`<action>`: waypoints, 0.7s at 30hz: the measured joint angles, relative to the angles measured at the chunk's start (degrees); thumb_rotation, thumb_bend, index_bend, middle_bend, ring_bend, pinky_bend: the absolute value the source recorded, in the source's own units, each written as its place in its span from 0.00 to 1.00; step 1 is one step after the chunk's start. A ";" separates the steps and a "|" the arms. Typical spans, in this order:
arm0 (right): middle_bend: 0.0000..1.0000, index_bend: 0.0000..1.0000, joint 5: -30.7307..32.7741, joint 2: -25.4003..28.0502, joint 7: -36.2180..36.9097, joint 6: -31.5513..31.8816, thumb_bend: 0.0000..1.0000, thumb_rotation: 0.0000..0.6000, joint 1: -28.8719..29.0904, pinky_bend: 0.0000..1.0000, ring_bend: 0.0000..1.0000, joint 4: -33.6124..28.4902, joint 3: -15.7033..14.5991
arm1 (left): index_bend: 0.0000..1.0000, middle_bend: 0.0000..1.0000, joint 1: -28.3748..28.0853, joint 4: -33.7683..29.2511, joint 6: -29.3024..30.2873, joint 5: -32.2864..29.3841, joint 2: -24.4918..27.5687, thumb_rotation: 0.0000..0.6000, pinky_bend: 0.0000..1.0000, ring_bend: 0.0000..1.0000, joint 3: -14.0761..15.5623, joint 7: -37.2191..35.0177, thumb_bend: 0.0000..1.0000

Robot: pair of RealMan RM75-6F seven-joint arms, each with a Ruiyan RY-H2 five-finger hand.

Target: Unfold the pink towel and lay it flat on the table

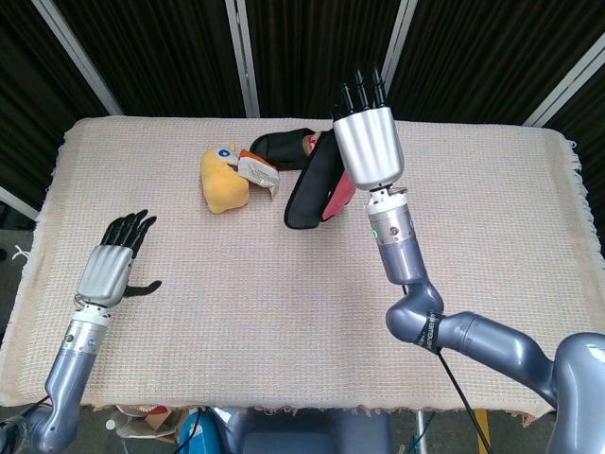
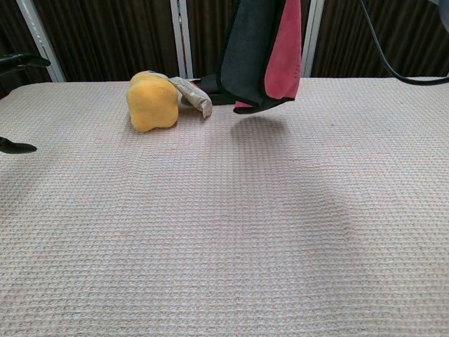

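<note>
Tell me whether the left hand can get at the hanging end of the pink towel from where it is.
Probably yes. The left hand is open over bare table, and the pink towel hangs from the right hand; only the yellow plush toy sits near that path.

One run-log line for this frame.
right hand: holds pink towel aloft, folded | left hand: open, empty | towel: off table

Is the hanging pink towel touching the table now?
Apart. In the chest view the pink towel hangs from above, its lowest edge clear of the table, with cloth surface and a shadow visible beneath it.
</note>
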 measured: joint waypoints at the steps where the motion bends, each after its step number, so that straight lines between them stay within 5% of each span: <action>1: 0.32 0.71 1.04 0.15 -2.23 0.72 0.66 1.00 -0.05 0.12 0.13 -1.43 0.05 | 0.00 0.00 -0.22 -0.07 -0.01 -0.01 -0.05 1.00 0.00 0.00 -0.03 -0.17 0.04; 12: 0.31 0.71 7.10 2.24 -11.01 6.18 0.66 1.00 0.06 0.12 0.13 -11.42 -0.69 | 0.00 0.00 -5.56 -1.36 -2.38 -3.72 -3.67 1.00 0.00 0.00 -4.68 -1.07 0.04; 21: 0.32 0.71 9.10 3.75 -13.03 9.21 0.66 1.00 -0.34 0.12 0.13 -15.34 -1.90 | 0.01 0.00 -14.44 -1.21 -4.60 -11.16 -13.59 1.00 0.00 0.00 -10.97 0.51 0.04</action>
